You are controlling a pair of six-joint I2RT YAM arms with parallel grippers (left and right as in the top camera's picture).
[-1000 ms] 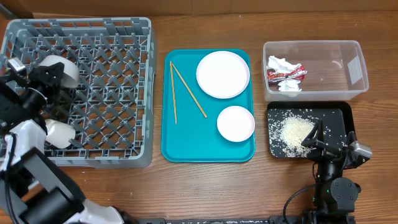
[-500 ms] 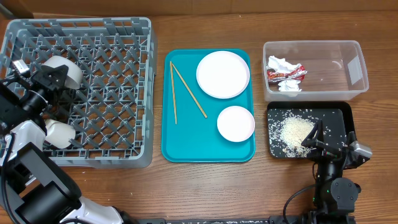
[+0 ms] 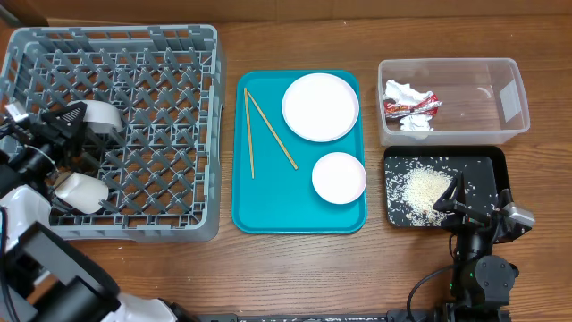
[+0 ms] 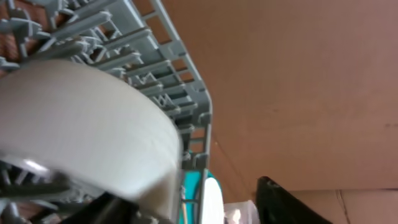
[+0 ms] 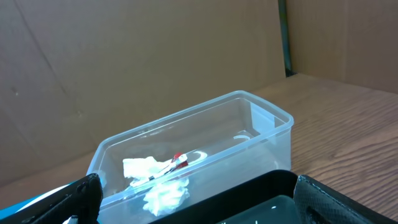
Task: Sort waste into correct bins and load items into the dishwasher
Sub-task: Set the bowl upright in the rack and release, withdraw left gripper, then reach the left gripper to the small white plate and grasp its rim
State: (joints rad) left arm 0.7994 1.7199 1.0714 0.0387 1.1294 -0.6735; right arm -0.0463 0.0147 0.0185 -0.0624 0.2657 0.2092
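Two vessels, bowl (image 3: 100, 121) and white cup (image 3: 82, 190), in the grey dish rack (image 3: 161, 54) at the left edge, left gripper (image 3: 61, 125) beside the bowl, grip unreadable; chopsticks (image 3: 271, 131) and plates (image 3: 320, 106) on the central teal tray (image 3: 268, 206); right gripper (image 3: 454, 199) agape over the black tray (image 3: 487, 170) by the right edge.

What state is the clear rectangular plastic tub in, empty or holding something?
Not empty: the clear rectangular plastic tub holds a crumpled red-and-silver wrapper and crumpled white tissue at its left end; the rest is bare.
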